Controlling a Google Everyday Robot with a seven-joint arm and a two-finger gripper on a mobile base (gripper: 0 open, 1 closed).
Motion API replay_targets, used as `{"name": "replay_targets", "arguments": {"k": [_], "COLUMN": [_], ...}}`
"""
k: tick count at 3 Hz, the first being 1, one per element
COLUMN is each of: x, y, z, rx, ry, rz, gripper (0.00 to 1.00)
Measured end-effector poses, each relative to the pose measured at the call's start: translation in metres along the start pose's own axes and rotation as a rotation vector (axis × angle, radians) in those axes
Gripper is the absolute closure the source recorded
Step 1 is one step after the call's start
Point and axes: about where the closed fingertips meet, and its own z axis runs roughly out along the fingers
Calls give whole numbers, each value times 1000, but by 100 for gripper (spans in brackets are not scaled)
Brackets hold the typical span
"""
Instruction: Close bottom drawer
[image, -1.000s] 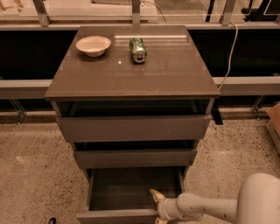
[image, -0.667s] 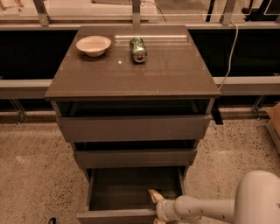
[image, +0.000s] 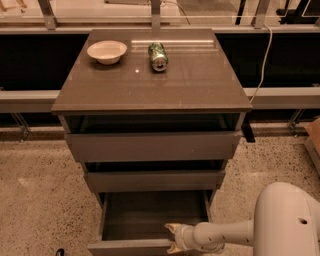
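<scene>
The bottom drawer (image: 150, 215) of a grey-brown three-drawer cabinet stands pulled far out, its shallow box open to view and its slim front panel (image: 131, 247) at the lower edge of the camera view. My gripper (image: 172, 238) reaches in from the right on a white arm. Its pale fingertips (image: 173, 229) sit just right of the middle of the front panel, one above the panel's top edge and one in front of it.
The top drawer (image: 152, 146) and middle drawer (image: 155, 181) are slightly open. A white bowl (image: 106, 51) and a green can (image: 158, 56) lying on its side rest on the cabinet top. A cable (image: 262, 55) hangs at the right. Speckled floor surrounds the cabinet.
The gripper has shifted slightly left along the front panel, toward its middle; the bottom drawer stays pulled out about as far as before.
</scene>
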Motion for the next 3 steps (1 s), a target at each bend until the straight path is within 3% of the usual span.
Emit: {"name": "replay_targets", "arguments": {"k": [2,3], "x": [-9,-13], "y": [-34,-63], "z": [7,12], "rx": [0,-8], "ry": [-29,-78], "rz": [-6,0], "gripper": [46,47]}}
